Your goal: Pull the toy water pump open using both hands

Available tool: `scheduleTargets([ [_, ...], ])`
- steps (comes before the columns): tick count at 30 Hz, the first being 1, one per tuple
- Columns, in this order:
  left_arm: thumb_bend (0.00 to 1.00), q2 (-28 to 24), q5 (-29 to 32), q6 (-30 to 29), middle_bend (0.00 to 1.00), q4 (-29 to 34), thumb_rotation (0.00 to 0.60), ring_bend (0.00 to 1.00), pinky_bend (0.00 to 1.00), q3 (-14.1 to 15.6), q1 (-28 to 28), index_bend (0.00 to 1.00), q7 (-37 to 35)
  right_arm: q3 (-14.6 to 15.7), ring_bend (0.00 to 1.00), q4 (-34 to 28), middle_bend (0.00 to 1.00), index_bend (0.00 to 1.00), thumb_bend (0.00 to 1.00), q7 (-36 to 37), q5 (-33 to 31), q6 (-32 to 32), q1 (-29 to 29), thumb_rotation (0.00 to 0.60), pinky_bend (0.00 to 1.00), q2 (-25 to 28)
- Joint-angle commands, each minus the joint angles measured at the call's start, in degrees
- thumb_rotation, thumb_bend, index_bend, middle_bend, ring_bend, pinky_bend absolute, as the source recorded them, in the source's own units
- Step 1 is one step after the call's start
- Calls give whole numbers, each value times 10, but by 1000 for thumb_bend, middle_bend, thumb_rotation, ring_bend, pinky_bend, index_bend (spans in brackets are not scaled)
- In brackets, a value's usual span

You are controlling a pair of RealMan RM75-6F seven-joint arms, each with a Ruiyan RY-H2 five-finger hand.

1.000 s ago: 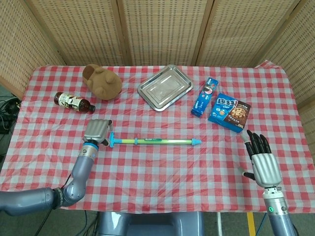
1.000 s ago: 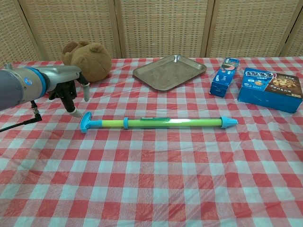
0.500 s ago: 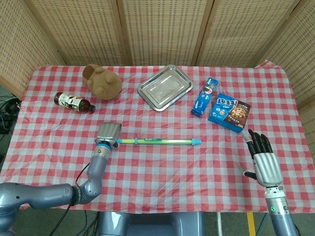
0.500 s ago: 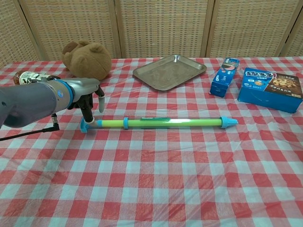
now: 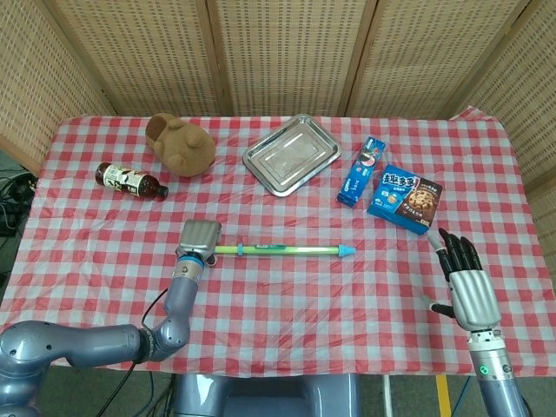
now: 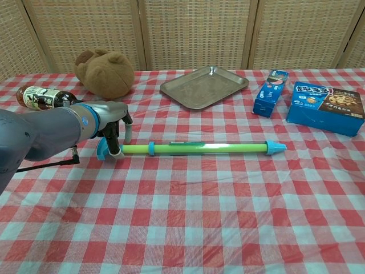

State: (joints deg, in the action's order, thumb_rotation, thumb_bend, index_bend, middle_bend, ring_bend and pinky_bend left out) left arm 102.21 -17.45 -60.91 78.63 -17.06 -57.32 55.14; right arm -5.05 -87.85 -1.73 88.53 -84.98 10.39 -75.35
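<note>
The toy water pump lies flat across the middle of the table, a green tube with a blue T-handle at its left end and a blue tip at its right. My left hand hovers right over the handle end, fingers pointing down on either side of the shaft beside the handle, not closed around it. My right hand is at the front right of the table, well clear of the tip, fingers spread and holding nothing. The chest view does not show it.
Along the back stand a brown teddy bear, a metal tray, a small blue box and a blue cookie box. A brown bottle lies at the left.
My left hand has moved right and down, from beside the handle to over the pump's handle end. The pump and my right hand have stayed put.
</note>
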Motion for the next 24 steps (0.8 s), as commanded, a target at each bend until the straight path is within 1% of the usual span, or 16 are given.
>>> scheduleTargets([
  [1, 238, 6, 2, 0, 907, -8, 600, 834, 747, 2, -3, 480, 2, 0, 0, -1, 0, 16, 121, 5, 0, 1, 0, 600, 0, 2],
  [4, 248, 12, 3, 0, 907, -16, 600, 834, 747, 4, -6, 485, 1, 1, 0, -2, 0, 16, 122, 9, 2, 0, 0, 600, 0, 3],
  [8, 359, 19, 6, 2, 907, -26, 600, 834, 747, 6, -9, 517, 2, 1, 0, -4, 0, 16, 122, 14, 4, -1, 0, 600, 0, 5],
  [12, 439, 23, 6, 2, 907, -34, 600, 834, 747, 9, -10, 561, 2, 1, 0, -4, 0, 16, 122, 18, 5, -2, -1, 600, 0, 6],
  [15, 536, 25, 5, 2, 907, -37, 600, 834, 747, 10, -10, 664, 1, 1, 0, -5, 0, 17, 121, 20, 7, -5, -1, 600, 0, 7],
  [17, 575, 25, 1, 0, 908, -39, 600, 834, 747, 11, -9, 725, -2, 1, 0, -5, 0, 17, 121, 22, 10, -7, -2, 600, 0, 7],
  [20, 586, 24, -9, -5, 911, -37, 600, 834, 747, 12, -6, 776, -10, 2, 0, -4, 0, 17, 121, 21, 10, -7, -2, 600, 0, 7],
  [24, 588, 17, -29, -16, 911, -27, 600, 835, 747, 10, -1, 800, -23, 2, 0, -5, 0, 17, 121, 20, 8, -4, -2, 600, 0, 7],
])
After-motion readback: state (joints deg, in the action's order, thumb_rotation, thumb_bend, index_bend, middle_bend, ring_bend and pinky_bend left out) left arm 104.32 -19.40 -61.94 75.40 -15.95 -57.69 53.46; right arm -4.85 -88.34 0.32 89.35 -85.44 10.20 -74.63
